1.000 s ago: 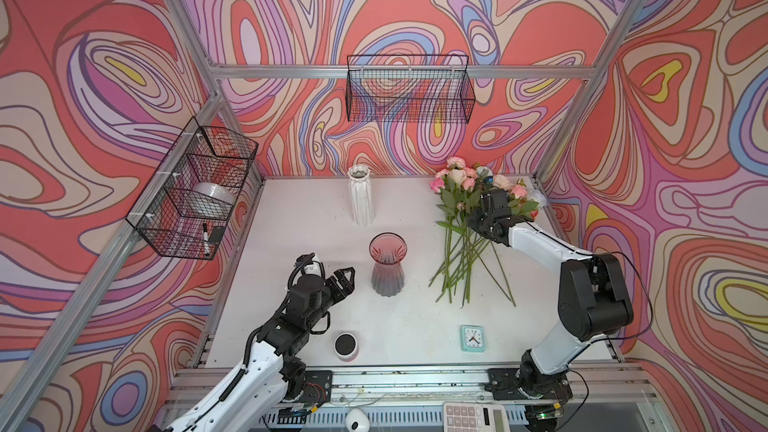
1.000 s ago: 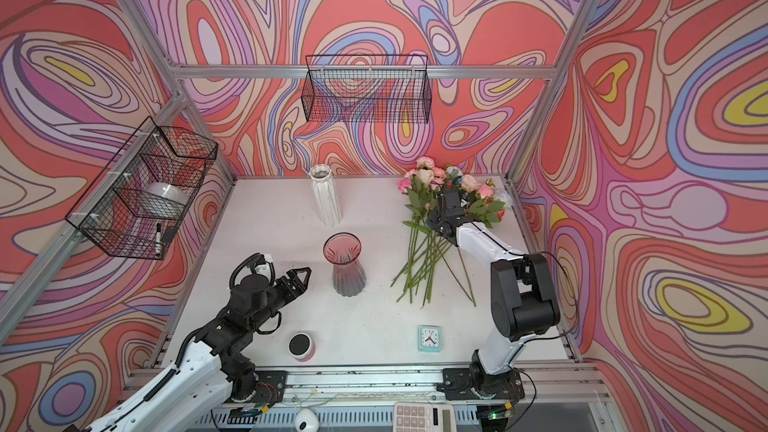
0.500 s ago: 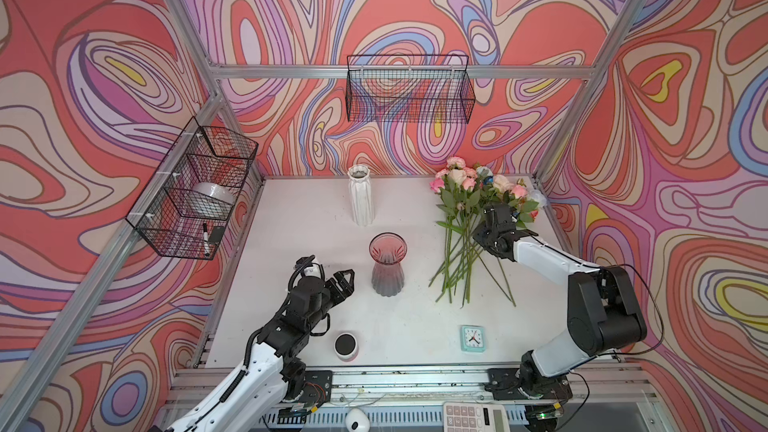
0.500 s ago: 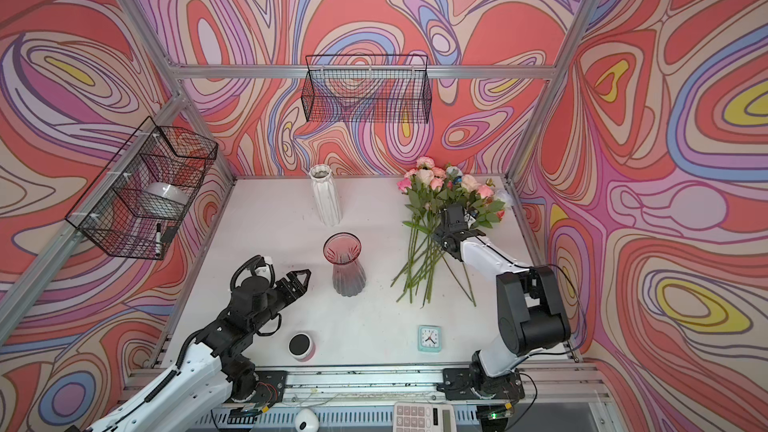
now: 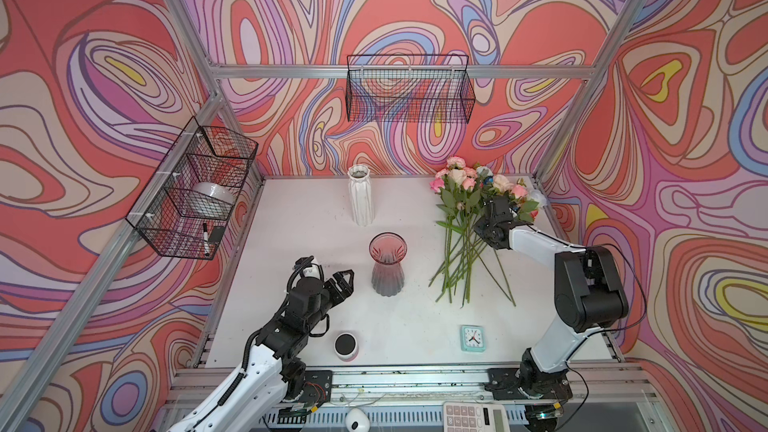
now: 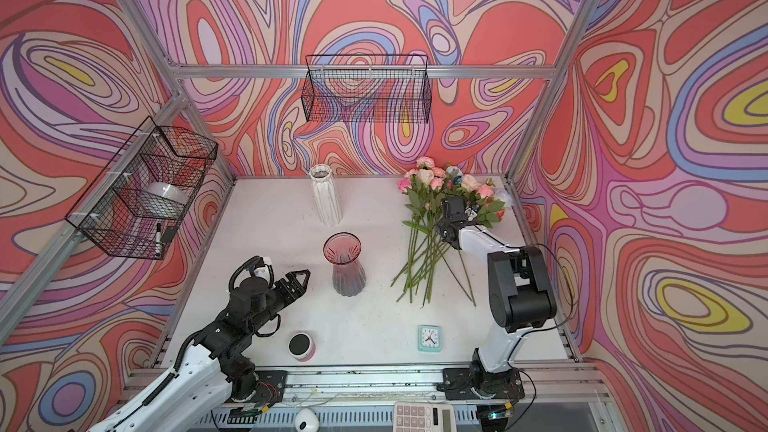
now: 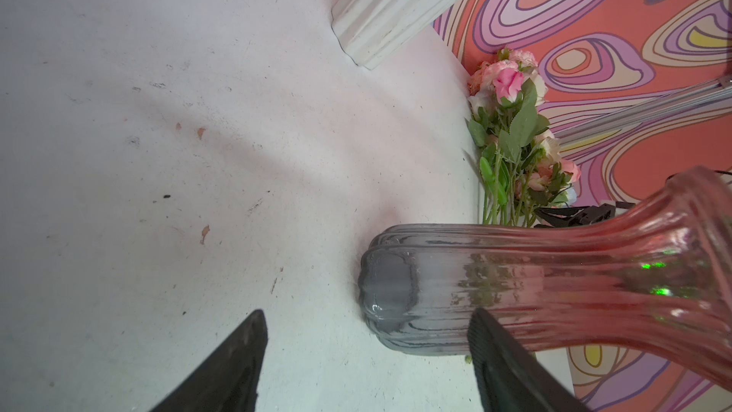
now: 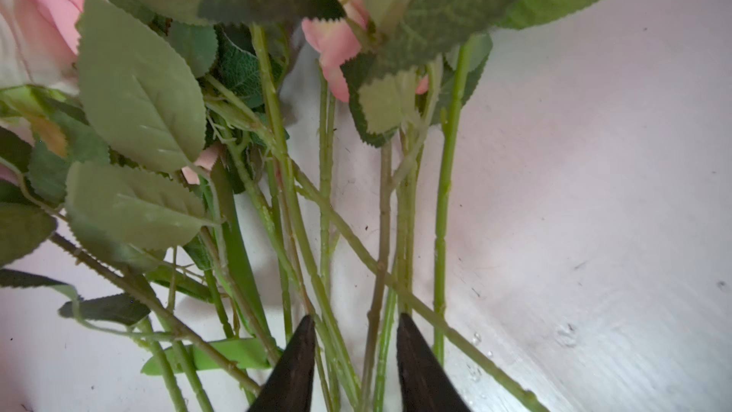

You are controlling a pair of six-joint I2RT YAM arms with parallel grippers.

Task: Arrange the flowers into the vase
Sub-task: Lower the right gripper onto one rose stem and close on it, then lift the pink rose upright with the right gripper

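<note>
Swirl-print walls in red, pink & lilac round a white table [image 5: 299, 218].

In both top views the flowers [image 5: 465, 218] lie in one bunch on the table at right of frame. Heads point twd the back wall, stems fan twd the front. A pink-to-grey glass vase [image 5: 387, 263] stands upright at centre, well apart from the bunch, w/ a white ribbed vase [image 5: 360, 197] upright behind it. At lower centre-left the left gripper [image 5: 347, 278] hangs just beside the glass vase, jaws spread wide, nothing btwn them. The right gripper [image 5: 493, 210] is down in the bunch near the heads, tips hidden by leaves. A small clock [image 5: 472, 338] lies front right.

Left wrist: left gripper [image 7: 366, 313] spread over bare table. The glass vase [image 7: 554, 279] base is close ahead, the flowers [image 7: 511, 144] beyond it.

Right wrist: right gripper [image 8: 354, 317] fingers [image 8: 293, 370] are part-closed either side of several green stems. Can't tell if they pinch or only bracket them.
</note>
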